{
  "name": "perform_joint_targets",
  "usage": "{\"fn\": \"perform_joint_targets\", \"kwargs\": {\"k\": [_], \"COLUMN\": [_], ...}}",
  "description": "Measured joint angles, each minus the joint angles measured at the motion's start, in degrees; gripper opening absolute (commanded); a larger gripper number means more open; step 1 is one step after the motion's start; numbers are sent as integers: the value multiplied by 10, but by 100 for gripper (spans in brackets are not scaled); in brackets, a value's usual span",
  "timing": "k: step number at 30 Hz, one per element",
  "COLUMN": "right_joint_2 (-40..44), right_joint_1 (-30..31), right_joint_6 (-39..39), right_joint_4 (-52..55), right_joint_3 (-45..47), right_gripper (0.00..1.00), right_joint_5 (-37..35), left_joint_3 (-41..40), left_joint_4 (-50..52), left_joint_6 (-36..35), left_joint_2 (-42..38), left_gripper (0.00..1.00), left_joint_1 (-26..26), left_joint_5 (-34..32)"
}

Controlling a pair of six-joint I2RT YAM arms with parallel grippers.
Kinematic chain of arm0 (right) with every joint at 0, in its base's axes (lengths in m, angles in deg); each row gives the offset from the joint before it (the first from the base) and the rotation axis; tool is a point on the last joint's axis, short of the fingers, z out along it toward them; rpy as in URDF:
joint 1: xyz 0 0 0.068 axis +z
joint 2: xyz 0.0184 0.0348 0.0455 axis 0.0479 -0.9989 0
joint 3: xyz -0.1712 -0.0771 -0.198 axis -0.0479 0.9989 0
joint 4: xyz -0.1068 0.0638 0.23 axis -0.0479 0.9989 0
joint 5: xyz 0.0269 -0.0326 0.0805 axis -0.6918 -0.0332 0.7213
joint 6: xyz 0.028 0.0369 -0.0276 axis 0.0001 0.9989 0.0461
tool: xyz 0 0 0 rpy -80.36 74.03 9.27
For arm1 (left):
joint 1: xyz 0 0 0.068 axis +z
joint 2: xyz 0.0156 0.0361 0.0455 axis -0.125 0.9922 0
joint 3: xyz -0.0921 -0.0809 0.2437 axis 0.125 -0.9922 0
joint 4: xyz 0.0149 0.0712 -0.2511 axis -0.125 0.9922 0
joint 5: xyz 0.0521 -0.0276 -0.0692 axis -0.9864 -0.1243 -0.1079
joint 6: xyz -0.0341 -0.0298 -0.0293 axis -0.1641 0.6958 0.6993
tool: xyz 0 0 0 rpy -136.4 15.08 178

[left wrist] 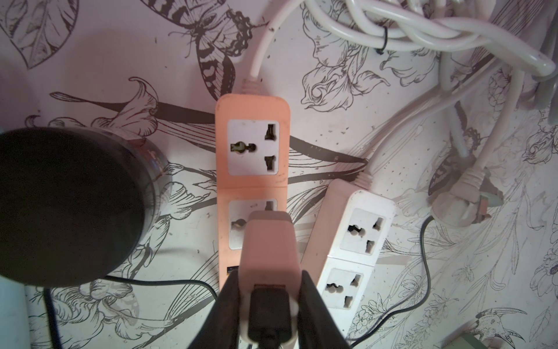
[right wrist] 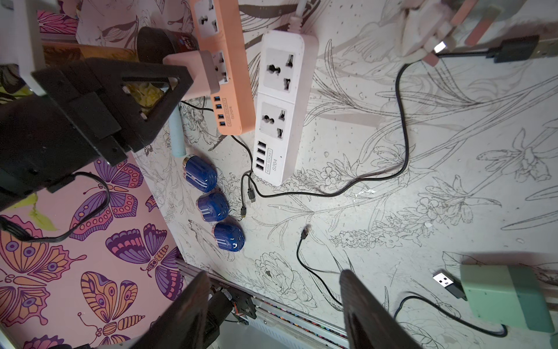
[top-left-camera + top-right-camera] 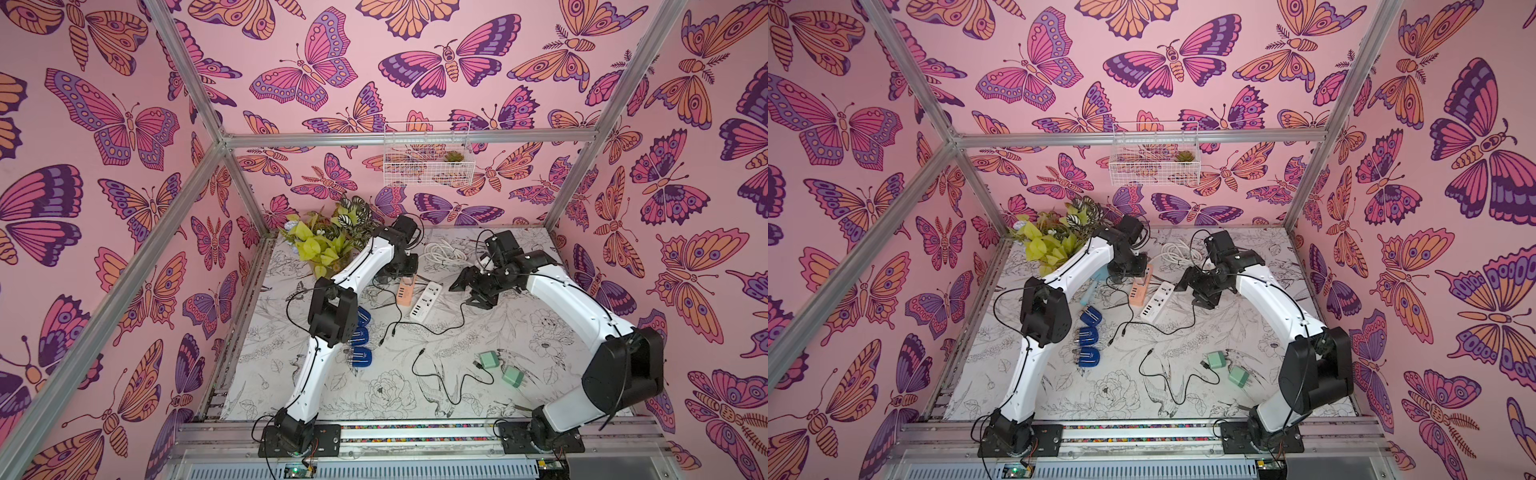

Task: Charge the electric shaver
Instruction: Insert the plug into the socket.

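Even pinkish light; wrist-view foreground blurred, edges warped.

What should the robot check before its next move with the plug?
1. Grip: left pincer holds the pink adapter: ok.
2. The black cable sits in the adapter: ok.
3. The adapter is at a socket of the orange strip: ok.
4. Prongs fully in: cannot tell.
5. Free hand: right pincer open, empty: ok.
6. Cable joined to a blue shaver: not ok, ends lie loose.
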Motion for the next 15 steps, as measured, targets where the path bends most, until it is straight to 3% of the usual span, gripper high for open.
{"fn": "perform_joint_targets", "kwargs": {"k": [15], "right_joint_2": [0], "right_joint_1": [0], "right_joint_6": [3], "right_joint_4": [-1], "right_joint_3": [12], "right_gripper": [69], "right_joint_5": [11], "left_joint_3": [59], "left_joint_4": [25], "left_joint_6": [-7], "left_joint_2": [48], "left_gripper": [0], "left_joint_1": [-10], "left_joint_5": [-34]}}
